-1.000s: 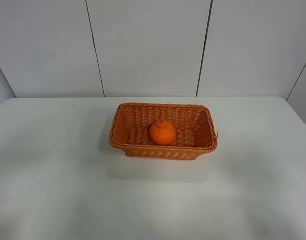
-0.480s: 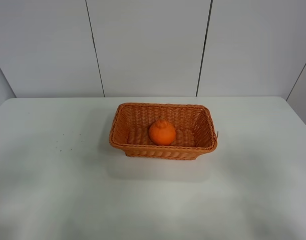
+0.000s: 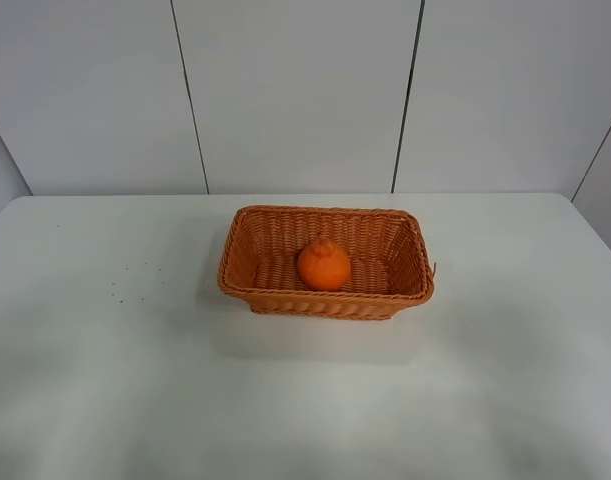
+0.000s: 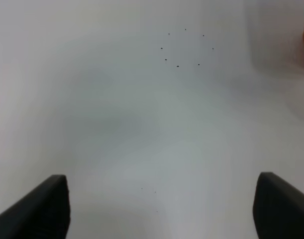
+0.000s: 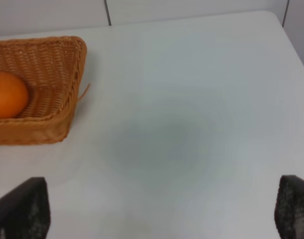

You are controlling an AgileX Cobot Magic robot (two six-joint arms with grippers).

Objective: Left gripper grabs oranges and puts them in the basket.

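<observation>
One orange (image 3: 323,265) sits in basket (image 3: 325,298), left gripper (image 4: 161,209) w/ fingers spread wide over bare table (image 3: 105,380); task looks done, so keep arm clear.

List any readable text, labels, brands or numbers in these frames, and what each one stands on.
None: no words, labels, brands or numbers show in any view.
The basket, the orange inside it and the table bear no writing.
The small dark specks on the table are marks, not characters.
</observation>
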